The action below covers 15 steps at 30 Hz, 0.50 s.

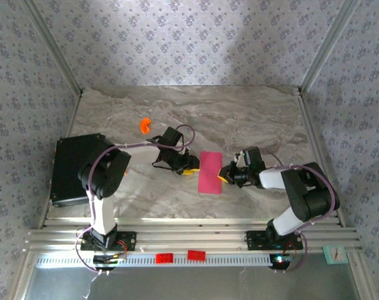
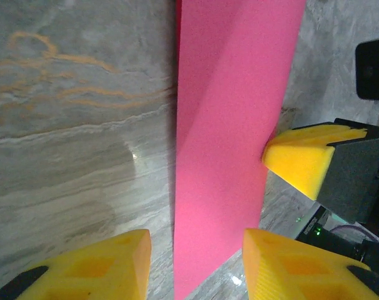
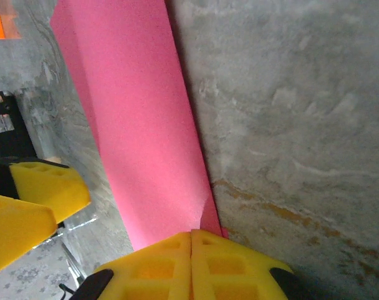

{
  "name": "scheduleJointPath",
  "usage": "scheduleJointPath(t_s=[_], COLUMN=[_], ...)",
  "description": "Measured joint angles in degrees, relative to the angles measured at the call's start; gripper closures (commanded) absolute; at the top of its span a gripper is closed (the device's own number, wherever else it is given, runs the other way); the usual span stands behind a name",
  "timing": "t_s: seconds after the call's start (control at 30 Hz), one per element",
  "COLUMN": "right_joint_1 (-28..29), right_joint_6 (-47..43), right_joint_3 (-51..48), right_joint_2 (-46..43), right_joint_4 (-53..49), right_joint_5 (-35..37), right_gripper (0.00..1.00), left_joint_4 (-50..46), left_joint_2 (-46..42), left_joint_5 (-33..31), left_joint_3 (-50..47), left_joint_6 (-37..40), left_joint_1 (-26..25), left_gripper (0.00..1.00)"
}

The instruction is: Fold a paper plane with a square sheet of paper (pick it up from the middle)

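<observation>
Since the job is folding, the square sheet of paper (image 1: pixel 210 172) lies in the middle of the counter (image 1: pixel 258 119) between both arms. It shows as a tall narrow pink strip, so it looks doubled over once. That is my read; no layers can be counted.

At its right long edge the right gripper (image 3: pixel 190 236) has its jaws clenched, pads flush together. The pink edge runs straight into the seam with a small crimp beside it, so I take it as nipping the sheet's edge. Likely reason: to pin or lift that side for the next crease.

On the opposite side the left gripper (image 2: pixel 195 242) has its jaws released. Its yellow fingers (image 2: pixel 98 269) are spread with the sheet's near end in the gap, touching neither as far as I can tell. It is probably staged to press down or take over.

A small orange piece (image 1: pixel 145 125) sits well apart at the back left, not involved. A black box (image 1: pixel 70 169) is at the left edge.

View differences:
- **Top external:** gives the layout, with the sheet centred and one gripper on each side, but the jaws are too small to read.
- **Left wrist:** shows the right gripper's yellow tip touching the sheet's edge about midway along. It also shows a faint diagonal shade line across the pink, maybe a crease.
- **Right wrist:** shows the closed seam, the crimp, and a shadow along the sheet's right edge, which suggests that edge is slightly raised.

No pointed nose or wings yet; early stage.
</observation>
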Motion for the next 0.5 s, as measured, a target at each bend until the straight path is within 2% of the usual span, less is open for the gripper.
scheduleJointPath(t_s=[0.5], right_joint_1=[-0.59], right_joint_6=[1.05], right_joint_3=[-0.87], right_joint_2=[0.42], right_joint_4=[2.23], right_joint_5=[-1.09], right_gripper=[0.92], left_joint_4=[-1.20], left_joint_2=[4.00], left_joint_5=[-0.46], left_joint_3=[4.13], left_joint_6=[-0.96], left_joint_1=[-1.97], left_gripper=[0.62])
